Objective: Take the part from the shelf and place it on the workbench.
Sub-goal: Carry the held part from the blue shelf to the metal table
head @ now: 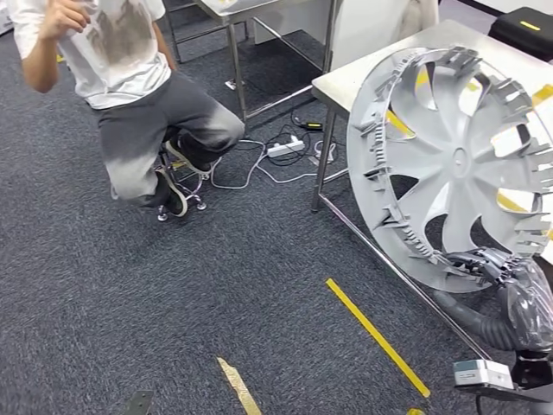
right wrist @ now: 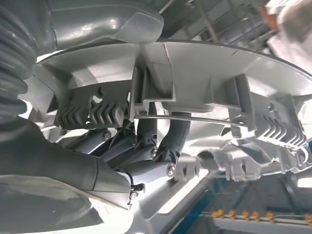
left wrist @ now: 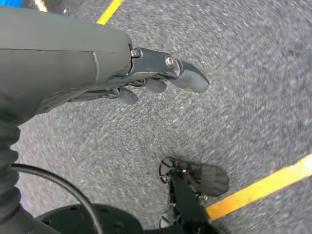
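The part is a large grey plastic wheel cover (head: 450, 164) with spokes and clips round its rim, held upright at the right of the head view in front of the metal workbench (head: 365, 73). My right hand (head: 502, 272) grips its lower rim. In the right wrist view the dark fingers (right wrist: 147, 151) curl round the ribbed inner rim of the cover (right wrist: 206, 73). My left hand (left wrist: 158, 75) hangs over the carpet with its fingers stretched out and nothing in it.
A person (head: 130, 86) squats on a small stool at the upper left. Cables and a power strip (head: 287, 147) lie on the carpet near the bench leg (head: 324, 160). Yellow tape lines (head: 375, 333) cross the floor. A second metal table (head: 248, 17) stands behind.
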You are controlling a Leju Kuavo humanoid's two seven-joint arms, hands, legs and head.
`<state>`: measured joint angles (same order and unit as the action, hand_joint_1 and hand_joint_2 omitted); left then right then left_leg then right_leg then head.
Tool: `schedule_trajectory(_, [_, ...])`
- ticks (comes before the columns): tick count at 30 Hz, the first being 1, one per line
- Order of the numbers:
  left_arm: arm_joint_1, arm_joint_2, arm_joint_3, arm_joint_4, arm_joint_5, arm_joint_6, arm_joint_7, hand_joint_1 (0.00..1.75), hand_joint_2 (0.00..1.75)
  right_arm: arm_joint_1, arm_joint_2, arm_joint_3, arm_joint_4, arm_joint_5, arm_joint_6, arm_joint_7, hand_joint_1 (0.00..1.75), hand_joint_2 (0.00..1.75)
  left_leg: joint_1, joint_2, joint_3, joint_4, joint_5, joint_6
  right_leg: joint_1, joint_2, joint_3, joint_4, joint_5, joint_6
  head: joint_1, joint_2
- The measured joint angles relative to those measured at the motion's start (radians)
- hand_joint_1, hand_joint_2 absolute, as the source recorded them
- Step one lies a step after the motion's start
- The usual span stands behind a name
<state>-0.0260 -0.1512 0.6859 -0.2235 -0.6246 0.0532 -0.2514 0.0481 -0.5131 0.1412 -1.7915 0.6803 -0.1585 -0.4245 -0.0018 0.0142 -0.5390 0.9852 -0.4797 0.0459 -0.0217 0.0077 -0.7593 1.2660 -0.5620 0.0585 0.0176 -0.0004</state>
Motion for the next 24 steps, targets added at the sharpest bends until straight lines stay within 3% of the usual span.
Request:
schedule_trajectory(1, [0.000,0.000,0.000,0.000,-0.003,0.000,0.000,0.00,1.75,0.010,0.000,-0.003,-0.002,-0.005,-0.001,-0.003,1.75,1.75,0.000,0.015,0.000,0.000,-0.002,-0.001,-0.003,-0.003,-0.001,0.010,0.003,0.005,0.000,0.000])
schedule_trajectory(2, [0.000,-0.001,0.000,0.000,-0.007,0.002,-0.001,0.00,1.75,0.021,0.000,-0.008,-0.005,-0.011,-0.002,-0.007,1.75,1.75,0.001,0.029,0.001,0.001,-0.004,-0.004,-0.005,-0.008,0.018,-0.019,0.022,0.008,0.000,0.000])
schedule_trajectory(4, [-0.001,-0.001,0.000,0.000,-0.012,0.008,-0.005,0.00,1.75,0.041,0.000,-0.021,-0.014,-0.021,-0.004,-0.018,1.75,1.75,0.001,0.054,0.005,0.004,-0.012,-0.014,-0.006,-0.044,0.100,-0.155,0.074,0.013,0.001,0.000])
schedule_trajectory(6, [-0.003,-0.001,0.002,0.000,-0.017,0.013,-0.012,0.00,1.75,0.052,0.001,-0.028,-0.021,-0.024,-0.005,-0.028,1.75,1.75,-0.003,0.076,0.009,0.011,-0.020,-0.026,-0.001,-0.071,0.158,-0.248,0.096,0.002,-0.001,0.000])
schedule_trajectory(7, [-0.004,-0.001,0.002,0.000,-0.019,0.014,-0.016,0.00,1.75,0.056,0.002,-0.030,-0.023,-0.024,-0.006,-0.030,1.75,1.75,-0.005,0.085,0.011,0.013,-0.023,-0.032,0.003,-0.071,0.164,-0.257,0.094,-0.007,-0.003,0.000])
schedule_trajectory(9, [-0.007,-0.002,0.003,0.000,-0.028,0.013,-0.019,0.00,1.75,0.061,0.003,-0.033,-0.026,-0.025,-0.009,-0.034,1.75,1.75,-0.002,0.100,0.018,0.015,-0.030,-0.041,0.003,-0.047,0.164,-0.255,0.095,-0.024,-0.005,0.000])
schedule_trajectory(10, [-0.008,-0.002,0.003,0.000,-0.034,0.013,-0.019,0.00,1.75,0.061,0.004,-0.034,-0.028,-0.025,-0.010,-0.035,1.75,1.75,0.001,0.091,0.018,0.024,-0.040,-0.046,0.003,-0.036,0.164,-0.256,0.095,-0.031,-0.006,0.000])
schedule_trajectory(12, [-0.007,-0.002,0.003,0.000,-0.049,0.013,-0.011,0.00,1.75,0.060,0.004,-0.032,-0.030,-0.025,-0.009,-0.036,1.75,1.75,0.006,0.043,-0.008,0.095,-0.087,-0.052,0.001,-0.015,0.167,-0.259,0.097,-0.043,-0.009,0.000])
schedule_trajectory(14, [-0.003,-0.001,0.002,0.000,-0.061,0.014,0.003,0.00,1.75,0.052,0.009,-0.025,-0.027,-0.024,-0.008,-0.037,1.75,1.75,0.007,0.002,-0.072,0.231,-0.149,-0.052,0.004,0.009,0.167,-0.258,0.096,-0.051,-0.010,0.000])
schedule_trajectory(15, [0.000,0.001,0.002,0.001,-0.064,0.015,0.007,0.00,1.75,0.044,0.014,-0.020,-0.023,-0.023,-0.008,-0.039,1.75,1.75,0.007,-0.005,-0.101,0.286,-0.164,-0.050,0.006,0.023,0.167,-0.258,0.096,-0.052,-0.010,0.000])
schedule_trajectory(16, [0.004,0.004,0.003,0.001,-0.063,0.015,0.006,0.00,1.75,0.031,0.021,-0.014,-0.016,-0.022,-0.007,-0.039,1.75,1.75,0.006,-0.008,-0.116,0.310,-0.159,-0.047,0.008,0.039,0.167,-0.257,0.096,-0.053,-0.010,0.000])
schedule_trajectory(17, [0.006,0.007,0.005,0.001,-0.060,0.016,0.002,0.00,1.75,0.014,0.027,-0.007,-0.008,-0.020,-0.006,-0.040,1.75,1.75,0.005,-0.011,-0.114,0.293,-0.133,-0.043,0.010,0.056,0.167,-0.256,0.096,-0.054,-0.010,0.000])
schedule_trajectory(18, [0.006,0.013,0.009,0.001,-0.054,0.018,-0.003,0.00,1.75,-0.006,0.034,0.002,0.002,-0.017,-0.005,-0.040,1.75,1.75,0.004,-0.020,-0.097,0.242,-0.092,-0.037,0.011,0.072,0.168,-0.254,0.096,-0.054,-0.010,0.000])
schedule_trajectory(20, [0.003,0.025,0.019,0.001,-0.043,0.020,-0.013,0.00,1.75,-0.056,0.051,0.025,0.030,-0.014,-0.003,-0.040,1.75,1.75,0.003,-0.066,-0.049,0.113,-0.024,-0.027,0.010,0.101,0.165,-0.251,0.098,-0.051,-0.010,0.000])
schedule_trajectory(22, [0.000,0.034,0.031,0.001,-0.032,0.025,-0.016,0.00,1.75,-0.109,0.074,0.051,0.065,-0.015,-0.004,-0.040,1.75,1.75,0.003,-0.098,-0.025,0.046,-0.008,-0.023,0.006,0.127,0.155,-0.250,0.103,-0.042,-0.011,0.000])
schedule_trajectory(24, [-0.003,0.034,0.043,0.001,-0.020,0.031,-0.019,0.00,1.75,-0.148,0.087,0.069,0.093,-0.020,-0.007,-0.041,1.75,1.75,0.002,-0.084,-0.021,0.033,-0.009,-0.021,0.001,0.148,0.143,-0.253,0.111,-0.029,-0.013,0.000])
